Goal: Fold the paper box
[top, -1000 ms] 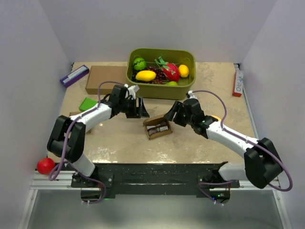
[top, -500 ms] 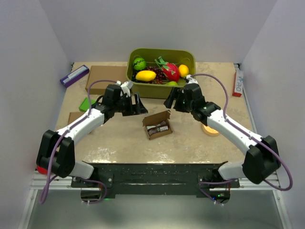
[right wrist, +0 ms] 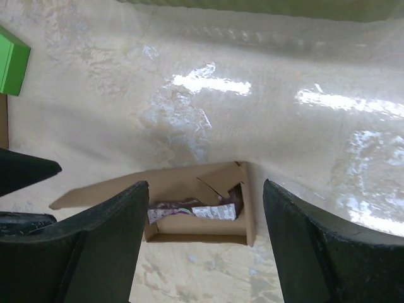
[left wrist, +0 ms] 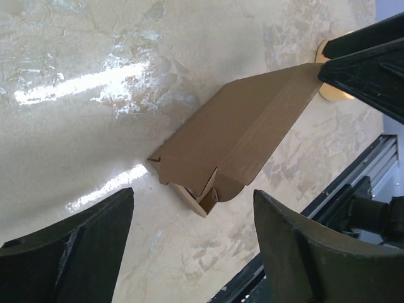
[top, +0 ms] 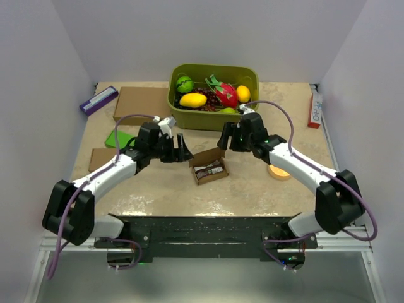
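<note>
The paper box (top: 209, 166) is a small shallow brown carton in the middle of the table. Its lid flap stands open, and a purple and white wrapper (right wrist: 189, 211) lies inside. My left gripper (top: 183, 151) is open and empty just left of the box, and its wrist view shows the box's outer side (left wrist: 240, 136) ahead of the left gripper (left wrist: 192, 192). My right gripper (top: 224, 140) is open and empty behind the box's far right corner. In its wrist view the right gripper (right wrist: 205, 184) hovers over the box (right wrist: 249, 208).
A green bin (top: 249, 120) of toy fruit stands behind the box. A large brown carton (top: 142, 102), a purple box (top: 98, 100), a green block (top: 117, 137) and a small brown carton (top: 100, 156) lie at the left. An orange disc (top: 278, 172) lies at the right.
My right gripper pulled back from the box's right side toward the bin, then eased closer again. My left gripper moved slightly nearer the box. The box stayed in place.
</note>
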You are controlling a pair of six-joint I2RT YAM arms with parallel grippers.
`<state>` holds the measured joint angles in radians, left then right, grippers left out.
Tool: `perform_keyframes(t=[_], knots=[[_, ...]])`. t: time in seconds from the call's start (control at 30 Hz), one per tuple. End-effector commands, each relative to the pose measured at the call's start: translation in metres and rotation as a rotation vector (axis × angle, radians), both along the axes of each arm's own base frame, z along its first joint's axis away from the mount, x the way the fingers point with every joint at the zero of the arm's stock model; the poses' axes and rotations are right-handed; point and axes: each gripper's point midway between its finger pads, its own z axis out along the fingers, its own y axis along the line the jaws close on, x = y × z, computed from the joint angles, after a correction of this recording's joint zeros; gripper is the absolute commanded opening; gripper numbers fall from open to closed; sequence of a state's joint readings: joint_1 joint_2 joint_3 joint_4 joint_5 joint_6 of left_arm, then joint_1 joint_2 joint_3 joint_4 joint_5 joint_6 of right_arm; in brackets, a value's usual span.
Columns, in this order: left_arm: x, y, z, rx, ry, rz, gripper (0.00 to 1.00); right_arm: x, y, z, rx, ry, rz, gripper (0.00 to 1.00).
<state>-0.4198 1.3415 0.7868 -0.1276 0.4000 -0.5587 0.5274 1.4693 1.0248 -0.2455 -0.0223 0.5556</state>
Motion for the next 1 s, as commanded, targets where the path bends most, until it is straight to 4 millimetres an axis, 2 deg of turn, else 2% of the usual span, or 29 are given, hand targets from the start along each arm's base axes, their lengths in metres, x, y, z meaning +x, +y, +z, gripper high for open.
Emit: perform_keyframes(t=[0.0,0.07,0.17,0.33,0.5,0.73,0.8,0.97], knots=[[0.007,-0.003,0.007,0.076,-0.134,-0.053,0.79,0.006,-0.016,0.024,0.050,-0.138,0.012,0.75],[0.008,-0.006,0.006,0.114,-0.166,-0.076,0.79,0.003,-0.019,0.028,0.061,-0.187,0.035,0.74],[0.011,-0.006,0.004,0.176,-0.192,-0.100,0.75,-0.002,-0.018,0.028,0.046,-0.245,0.111,0.66],[0.015,-0.011,0.004,0.248,-0.231,-0.123,0.65,-0.004,-0.009,0.027,-0.030,-0.309,0.286,0.58],[0.014,-0.017,0.002,0.283,-0.245,-0.135,0.53,-0.002,-0.007,0.019,-0.079,-0.331,0.360,0.56],[0.013,-0.015,-0.008,0.347,-0.242,-0.138,0.47,-0.003,-0.003,0.008,-0.119,-0.336,0.443,0.55],[0.013,-0.018,-0.009,0.351,-0.244,-0.150,0.40,-0.003,0.000,0.006,-0.113,-0.336,0.464,0.54],[0.014,-0.020,-0.012,0.371,-0.249,-0.152,0.33,0.001,0.004,-0.008,-0.130,-0.311,0.495,0.49]])
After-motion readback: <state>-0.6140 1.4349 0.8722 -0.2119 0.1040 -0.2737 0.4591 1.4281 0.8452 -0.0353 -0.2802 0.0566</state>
